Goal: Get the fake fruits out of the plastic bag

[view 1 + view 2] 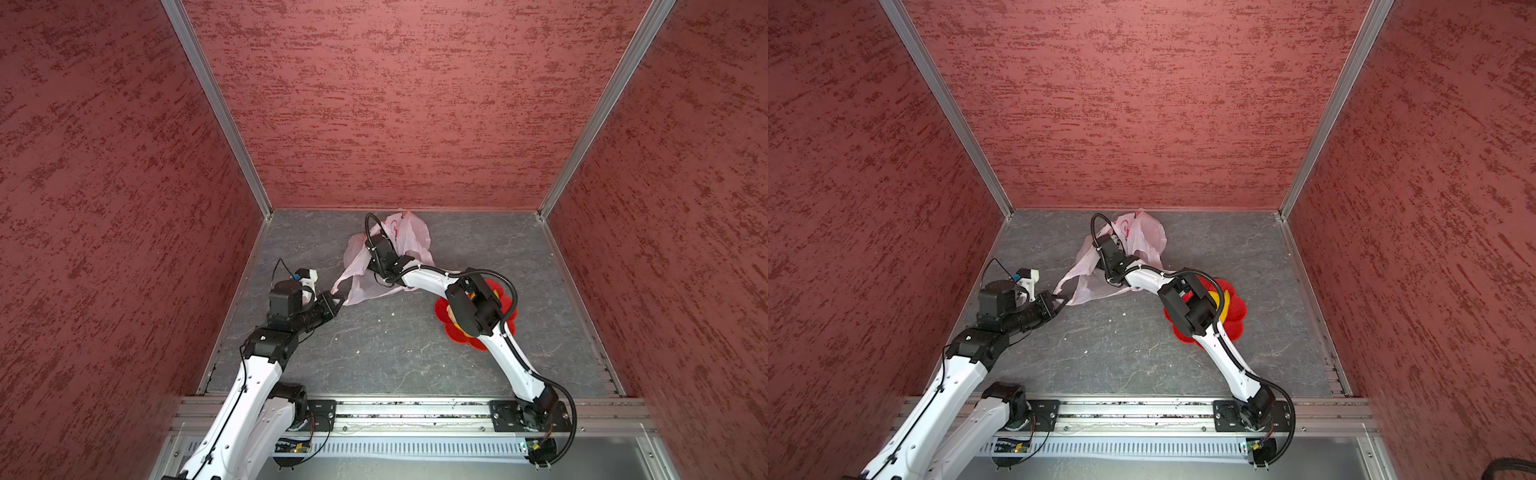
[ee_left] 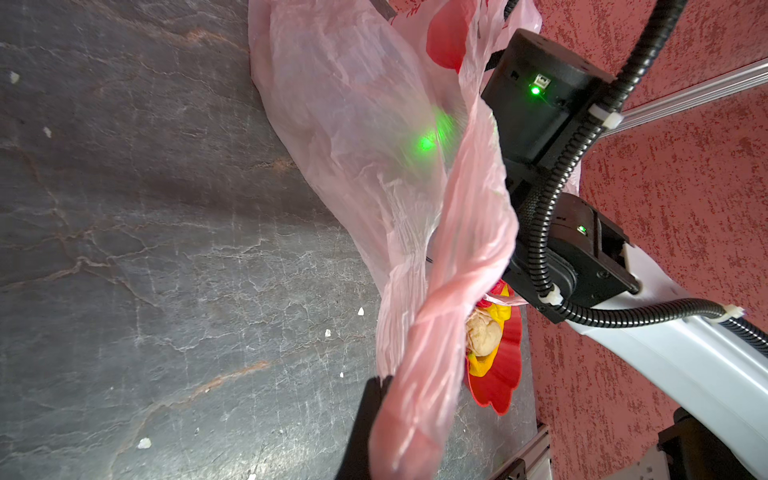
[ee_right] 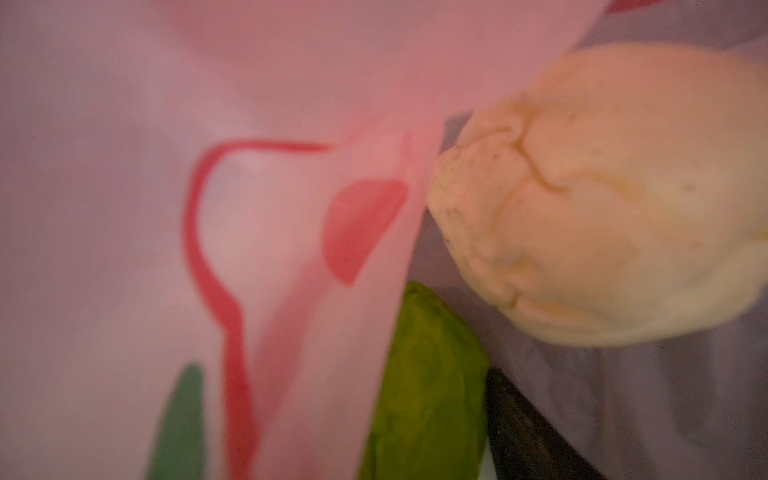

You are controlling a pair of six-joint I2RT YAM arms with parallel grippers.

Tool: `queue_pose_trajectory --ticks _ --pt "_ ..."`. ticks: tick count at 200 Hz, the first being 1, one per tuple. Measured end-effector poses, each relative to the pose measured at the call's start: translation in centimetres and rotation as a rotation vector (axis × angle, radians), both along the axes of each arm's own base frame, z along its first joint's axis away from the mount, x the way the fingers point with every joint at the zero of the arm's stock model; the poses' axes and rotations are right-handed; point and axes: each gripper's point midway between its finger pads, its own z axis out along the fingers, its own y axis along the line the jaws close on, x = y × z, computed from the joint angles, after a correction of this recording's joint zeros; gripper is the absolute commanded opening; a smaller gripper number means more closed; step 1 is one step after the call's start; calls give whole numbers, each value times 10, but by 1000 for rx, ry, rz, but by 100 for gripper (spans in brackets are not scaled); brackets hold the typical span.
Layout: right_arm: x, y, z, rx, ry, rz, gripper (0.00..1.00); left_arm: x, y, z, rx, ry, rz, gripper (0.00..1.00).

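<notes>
We see red stippled walls (image 1: 104,208) and aluminium posts (image 1: 217,104) boxing in a grey, veined stone-look tabletop (image 1: 374,353) flecked with white crumbs. Left of the plastic bag (image 1: 409,232), the left gripper (image 1: 337,300) is clamped on its twisted handle. The right gripper (image 1: 376,245) is sunk inside the bag, beside a green fruit (image 3: 428,395) and 1 beige lumpy ball (image 3: 602,199); its jaws stand open. Right of the bag, a red flower-shaped dish (image 1: 461,338) holds a banana (image 1: 1226,309).
</notes>
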Motion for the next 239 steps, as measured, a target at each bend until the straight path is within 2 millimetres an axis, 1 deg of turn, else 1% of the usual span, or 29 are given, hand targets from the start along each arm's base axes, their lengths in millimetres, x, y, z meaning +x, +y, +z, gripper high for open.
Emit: queue_pose_trajectory --ticks 18,72,109,152,180,212,239 --pt "0 0 0 1 1 -2 68 0 0 1 -1 -4 1 0" --pt "0 0 0 0 -3 1 51 1 0 2 -9 -2 10 0" --pt "-3 -1 -1 4 -23 17 47 5 1 2 -12 -3 24 0" --pt "-21 -14 1 -27 -8 50 43 11 6 3 -10 -7 64 0" --pt "-37 -23 4 -45 4 77 42 16 10 8 -3 -19 91 0" --pt "-54 -30 13 -57 1 110 41 22 12 21 -2 -54 110 0" --pt "-68 -33 23 -70 -13 141 41 24 15 22 2 -60 126 0"
